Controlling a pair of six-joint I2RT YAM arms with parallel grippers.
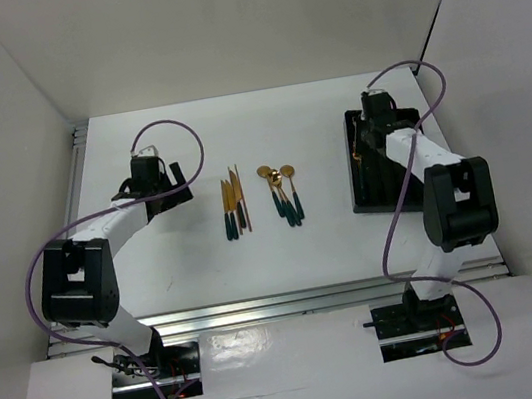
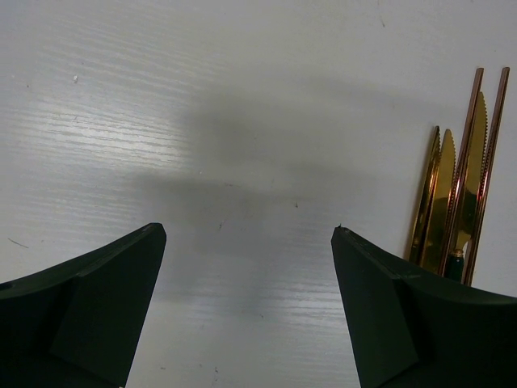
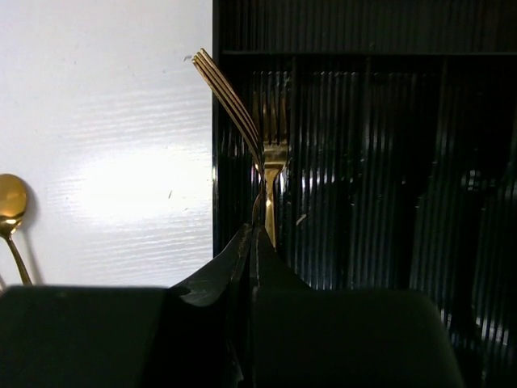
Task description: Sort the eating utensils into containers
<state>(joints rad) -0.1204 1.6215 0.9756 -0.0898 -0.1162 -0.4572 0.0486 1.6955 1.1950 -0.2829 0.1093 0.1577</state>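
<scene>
Near the middle of the white table lie gold knives with teal handles and thin chopsticks (image 1: 234, 202); to their right sit gold spoons (image 1: 283, 192). The black divided tray (image 1: 377, 194) stands at the right. My right gripper (image 3: 257, 230) hangs over the tray's left compartment (image 3: 388, 162), shut on a gold fork (image 3: 230, 97) whose tines tilt up and left. A second fork (image 3: 275, 133) lies in that compartment just behind it. My left gripper (image 2: 246, 230) is open over bare table, left of the knives (image 2: 443, 202) and chopsticks (image 2: 470, 145), with nothing between its fingers.
White walls close in the table at the back and both sides. A metal rail (image 1: 263, 306) runs along the near edge by the arm bases. Purple cables (image 1: 169, 129) loop above both arms. One spoon bowl (image 3: 10, 198) shows left of the tray.
</scene>
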